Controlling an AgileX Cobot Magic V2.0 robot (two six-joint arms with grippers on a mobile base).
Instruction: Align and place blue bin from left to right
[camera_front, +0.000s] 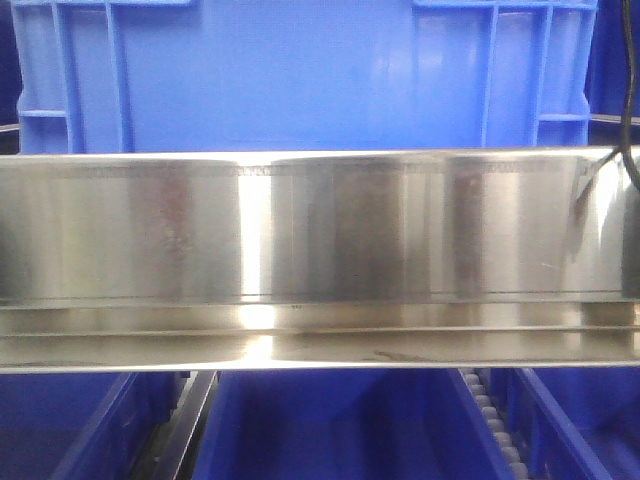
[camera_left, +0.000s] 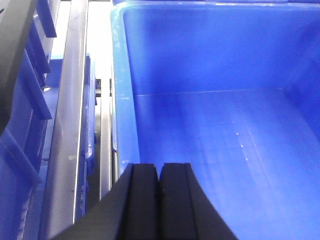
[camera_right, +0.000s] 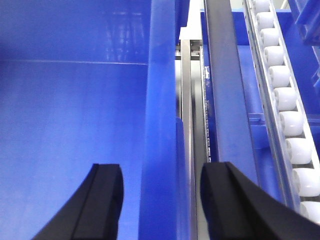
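Observation:
The blue bin (camera_front: 300, 80) fills the top of the front view: a bright-blue crate with a wide smooth wall and ribbed corners, standing behind a steel beam. Neither gripper shows in that view. My left gripper (camera_left: 160, 172) is shut with nothing in it, hanging over the inside of a darker blue crate just right of its left rim (camera_left: 122, 100). In the right wrist view, my right gripper (camera_right: 162, 172) is open and straddles the right wall (camera_right: 160, 100) of a blue crate, one finger inside and one outside, both clear of it.
A polished steel beam (camera_front: 320, 250) crosses the front view. Below it lie the rims of three darker blue crates, the middle one (camera_front: 340, 420) between a dark rail (camera_front: 185, 425) and a white roller track (camera_front: 495, 420). The roller track (camera_right: 285, 100) runs right of my right gripper.

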